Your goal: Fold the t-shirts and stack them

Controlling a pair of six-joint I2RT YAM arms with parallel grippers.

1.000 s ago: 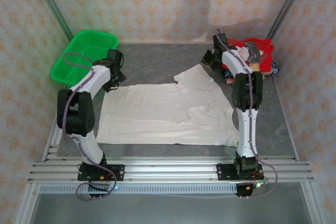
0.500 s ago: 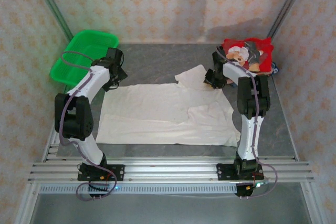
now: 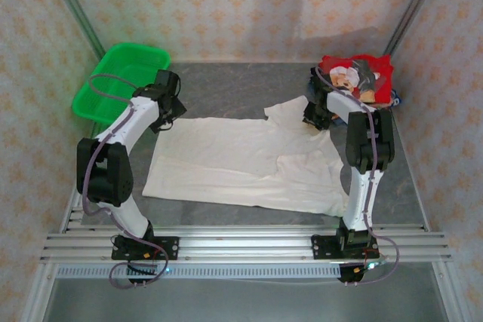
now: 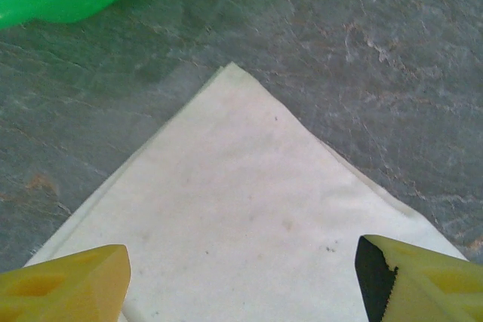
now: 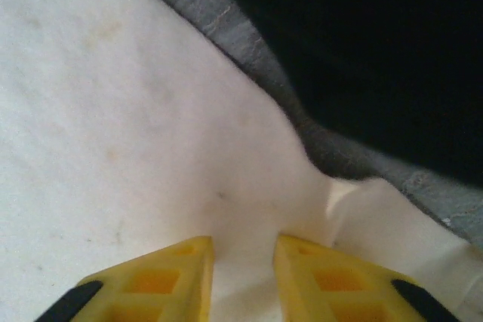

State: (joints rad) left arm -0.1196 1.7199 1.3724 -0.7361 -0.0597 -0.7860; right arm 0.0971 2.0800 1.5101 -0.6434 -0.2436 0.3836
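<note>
The white shirt point(image 3: 241, 164) lies spread flat on the table point(image 3: 226, 84), with a red shirt point(image 3: 379, 73) folded at the far right corner. The right gripper point(image 5: 241, 245), nearly closed, is just over the white shirt's sleeve. The left gripper point(image 4: 241, 265) hangs wide open and empty over its far-left corner.

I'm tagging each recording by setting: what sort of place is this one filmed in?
Probably a staged robot test cell, not a real room: wallpapered panels framed by bare metal posts, an aluminium rail edging the grey table, and an off-white t-shirt spread out for folding.
</note>
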